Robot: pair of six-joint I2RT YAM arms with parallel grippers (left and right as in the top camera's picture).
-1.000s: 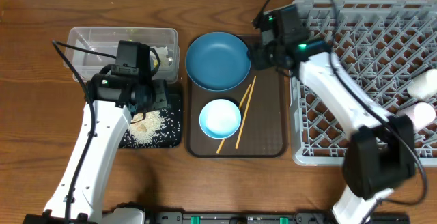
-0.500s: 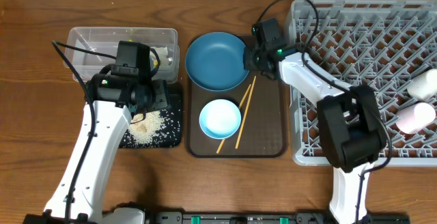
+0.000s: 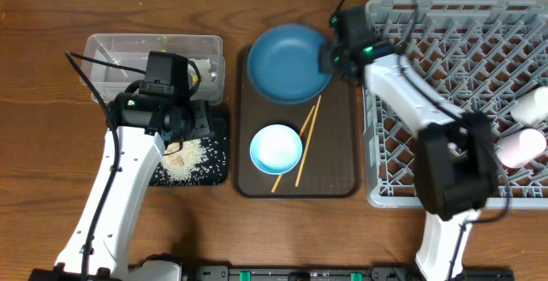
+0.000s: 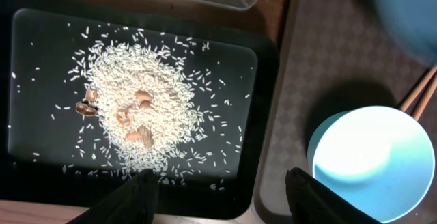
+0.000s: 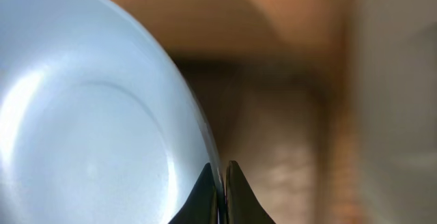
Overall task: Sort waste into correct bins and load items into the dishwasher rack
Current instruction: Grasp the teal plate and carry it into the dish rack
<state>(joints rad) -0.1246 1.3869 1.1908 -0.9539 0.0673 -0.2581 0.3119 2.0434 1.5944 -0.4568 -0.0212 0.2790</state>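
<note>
Jaws of the right gripper (image 5: 220,183) clamp the dark-blue plate (image 3: 289,62) at its 3 o'clock rim.
Plate seems to hang above the brown tray (image 3: 338,157), 12 o'clock end; left gripper (image 4: 218,183) jaws apart over the rice (image 4: 143,108).

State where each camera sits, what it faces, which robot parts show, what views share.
Overhead: above the table, looking down; left arm, right arm show.
Left wrist: faces down on rice, black tray and bowl; left gripper open.
Right wrist: close against the plate; right gripper pinches its rim.
Shared: overhead also shows rice, bowl and plate.
</note>
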